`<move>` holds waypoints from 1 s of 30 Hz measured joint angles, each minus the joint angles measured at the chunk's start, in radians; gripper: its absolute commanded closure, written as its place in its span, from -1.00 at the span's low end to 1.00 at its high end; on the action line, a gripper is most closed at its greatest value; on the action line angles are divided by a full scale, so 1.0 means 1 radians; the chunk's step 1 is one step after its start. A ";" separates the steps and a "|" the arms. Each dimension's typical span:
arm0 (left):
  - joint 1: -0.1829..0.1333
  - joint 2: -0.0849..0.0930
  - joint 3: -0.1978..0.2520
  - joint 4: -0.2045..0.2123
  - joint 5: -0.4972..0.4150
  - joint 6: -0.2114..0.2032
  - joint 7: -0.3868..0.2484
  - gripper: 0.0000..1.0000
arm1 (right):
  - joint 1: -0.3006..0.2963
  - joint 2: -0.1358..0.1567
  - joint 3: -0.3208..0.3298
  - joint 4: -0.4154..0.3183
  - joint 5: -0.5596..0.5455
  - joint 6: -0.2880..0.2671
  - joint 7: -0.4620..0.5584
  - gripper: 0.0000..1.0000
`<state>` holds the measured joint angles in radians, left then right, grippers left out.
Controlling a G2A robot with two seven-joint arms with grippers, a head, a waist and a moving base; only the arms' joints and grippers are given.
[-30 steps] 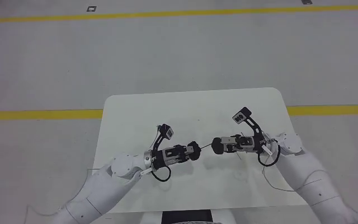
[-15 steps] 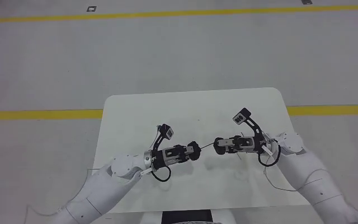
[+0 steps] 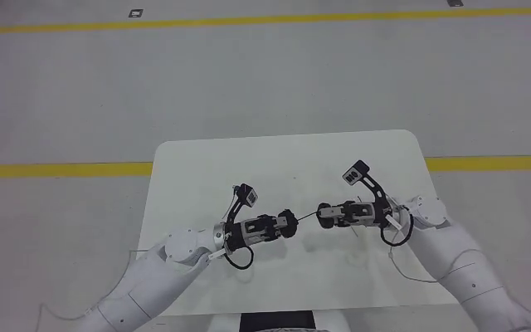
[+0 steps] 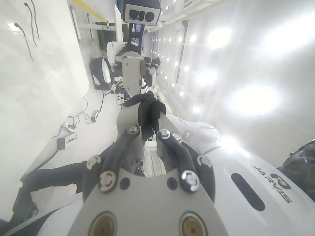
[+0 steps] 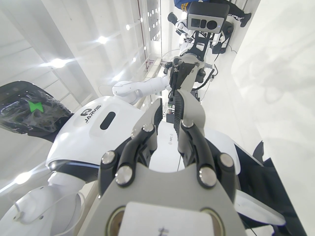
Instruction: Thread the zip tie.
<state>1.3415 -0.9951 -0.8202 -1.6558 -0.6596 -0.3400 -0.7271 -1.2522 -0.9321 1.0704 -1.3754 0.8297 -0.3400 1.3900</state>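
1 end of zip tie (image 3: 305,217) pinched: left gripper (image 3: 291,222); right gripper (image 3: 320,215) closing; tie's middle barely visible.

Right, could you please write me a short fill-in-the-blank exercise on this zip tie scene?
1. The zip tie spans the gap ____ the left gripper and the right gripper.
2. Both grippers hang above a ____ table.
3. ____ spare ties lie on the table.
4. The floor lines are ____.

Missing words: between; white; three; yellow.
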 measured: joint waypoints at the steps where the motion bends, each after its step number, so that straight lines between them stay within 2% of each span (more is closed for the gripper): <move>1: 0.000 0.000 0.000 0.000 0.000 0.000 0.000 1.00 | 0.002 -0.001 -0.001 0.002 0.000 0.000 0.000 0.86; 9: 0.000 0.000 0.000 0.000 0.000 0.000 0.000 1.00 | 0.017 -0.013 -0.012 0.027 -0.001 0.000 0.000 0.84; 14: 0.000 0.000 0.000 0.000 0.000 0.000 0.000 1.00 | 0.023 -0.019 -0.018 0.036 0.002 0.000 0.000 0.74; 22: 0.000 0.000 0.000 0.000 0.000 0.000 0.000 1.00 | 0.027 -0.025 -0.018 0.041 0.006 0.000 0.000 0.74; 27: 0.000 0.000 0.000 0.000 0.000 0.000 0.000 1.00 | 0.028 -0.028 -0.016 0.042 0.007 0.000 0.000 0.82; 29: 0.000 0.000 0.000 0.000 0.000 0.000 0.000 1.00 | 0.028 -0.029 -0.015 0.042 0.008 0.000 0.000 0.90; 30: 0.000 0.000 0.000 0.000 0.000 0.000 0.000 1.00 | 0.028 -0.029 -0.015 0.042 0.007 0.000 0.000 1.00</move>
<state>1.3415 -0.9951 -0.8202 -1.6558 -0.6596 -0.3400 -0.7271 -1.2238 -0.9614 1.0553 -1.3330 0.8370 -0.3400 1.3900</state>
